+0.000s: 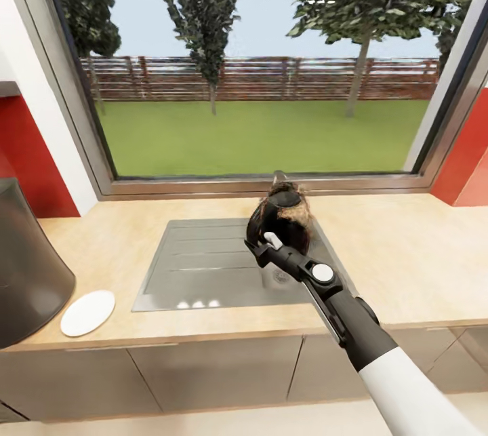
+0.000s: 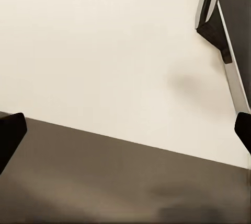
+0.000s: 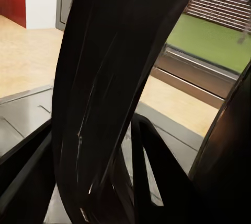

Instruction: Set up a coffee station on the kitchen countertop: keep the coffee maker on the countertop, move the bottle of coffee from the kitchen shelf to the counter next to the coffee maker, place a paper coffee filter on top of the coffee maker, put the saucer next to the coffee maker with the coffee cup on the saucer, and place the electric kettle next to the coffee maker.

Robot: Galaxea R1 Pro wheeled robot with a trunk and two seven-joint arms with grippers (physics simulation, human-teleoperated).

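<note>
the right tool (image 1: pixel 266 241) is clamped on the electric kettle (image 1: pixel 288 215) by its black handle, above the sink (image 1: pixel 203 266). the saucer (image 1: pixel 87 312) lies on the surface (image 1: pixel 407 260) beside the sink. the left tool's (image 2: pixel 125 130) fingers are spread wide, empty.

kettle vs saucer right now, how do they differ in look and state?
The electric kettle is a dark, rounded body with a black loop handle; the saucer is a flat white disc. The kettle is held in the right pincer over the sink; the saucer lies free on the countertop. The saucer sits beside the coffee maker; the kettle is well apart from it. Both are over the same counter run.
</note>
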